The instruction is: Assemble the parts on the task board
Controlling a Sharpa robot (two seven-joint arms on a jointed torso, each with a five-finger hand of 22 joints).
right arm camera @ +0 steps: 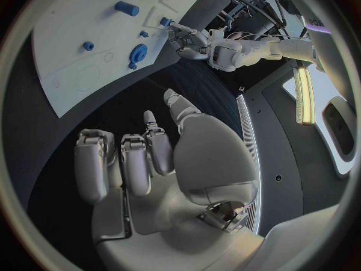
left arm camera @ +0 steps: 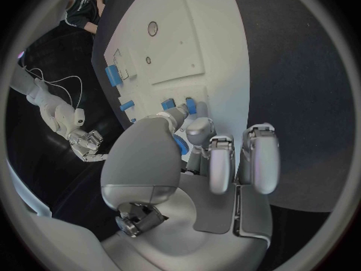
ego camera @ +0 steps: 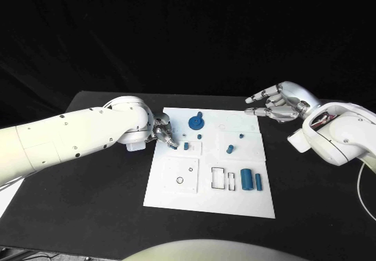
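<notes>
The left hand pinches a small blue peg at the white board's far left, so it should lower it straight into its slot, while the right hand, fingers spread, hovers beyond the far right corner

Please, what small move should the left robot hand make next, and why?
Probably lower the left robot hand a little and keep its fingertips closed on the small blue part between them. Its fingers already sit at the board's left edge, with that part held between them. The right robot hand hovers open, off the board.
</notes>
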